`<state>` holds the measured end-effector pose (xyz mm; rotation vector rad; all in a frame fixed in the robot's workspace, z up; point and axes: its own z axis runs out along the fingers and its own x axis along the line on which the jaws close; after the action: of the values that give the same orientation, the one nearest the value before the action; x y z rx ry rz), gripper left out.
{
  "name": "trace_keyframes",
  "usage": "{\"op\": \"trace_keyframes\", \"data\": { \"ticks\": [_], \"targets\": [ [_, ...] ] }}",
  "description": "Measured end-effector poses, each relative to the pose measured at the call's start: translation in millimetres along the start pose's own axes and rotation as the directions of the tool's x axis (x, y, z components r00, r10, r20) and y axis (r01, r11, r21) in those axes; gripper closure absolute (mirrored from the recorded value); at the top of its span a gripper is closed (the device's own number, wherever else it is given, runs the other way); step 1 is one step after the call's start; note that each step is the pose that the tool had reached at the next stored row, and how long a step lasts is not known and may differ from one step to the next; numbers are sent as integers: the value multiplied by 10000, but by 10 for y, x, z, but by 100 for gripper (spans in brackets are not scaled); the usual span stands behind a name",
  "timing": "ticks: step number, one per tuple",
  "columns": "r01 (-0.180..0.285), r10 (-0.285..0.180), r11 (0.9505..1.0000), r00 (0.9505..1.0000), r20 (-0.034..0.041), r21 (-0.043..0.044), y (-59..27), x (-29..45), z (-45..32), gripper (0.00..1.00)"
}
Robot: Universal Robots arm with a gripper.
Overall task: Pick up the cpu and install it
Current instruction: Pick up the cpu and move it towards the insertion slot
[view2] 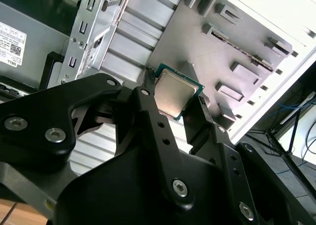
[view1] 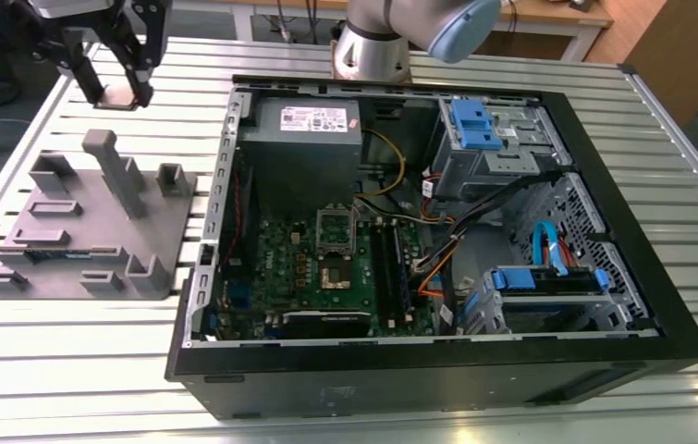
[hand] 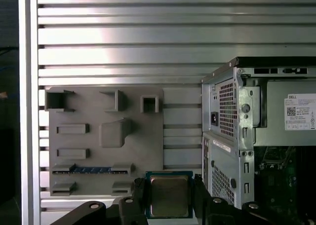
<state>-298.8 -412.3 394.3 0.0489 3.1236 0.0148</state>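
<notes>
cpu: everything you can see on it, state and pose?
The cpu is a small flat square chip: dull silvery metal top, thin green rim. The gripper is shut on two opposite edges, holding it in the air near the grey fixture, outside the computer case, metal top facing both wrist cameras.

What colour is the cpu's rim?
The cpu has a teal-green rim; clearest in the second wrist view.

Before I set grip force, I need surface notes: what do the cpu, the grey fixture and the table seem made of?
The cpu: metal lid, silvery with a soft sheen, on a greenish board rim. The fixture: probably plastic, matte uniform grey, no glare. The table: likely aluminium, ribbed slats with bright highlights.
</notes>
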Motion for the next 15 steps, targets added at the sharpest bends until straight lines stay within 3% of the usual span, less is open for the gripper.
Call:
{"op": "trace_keyframes", "data": {
  "ticks": [15],
  "targets": [
    [0,0,10000,10000,-12,63,6,-203,12,53]
  ]
}}
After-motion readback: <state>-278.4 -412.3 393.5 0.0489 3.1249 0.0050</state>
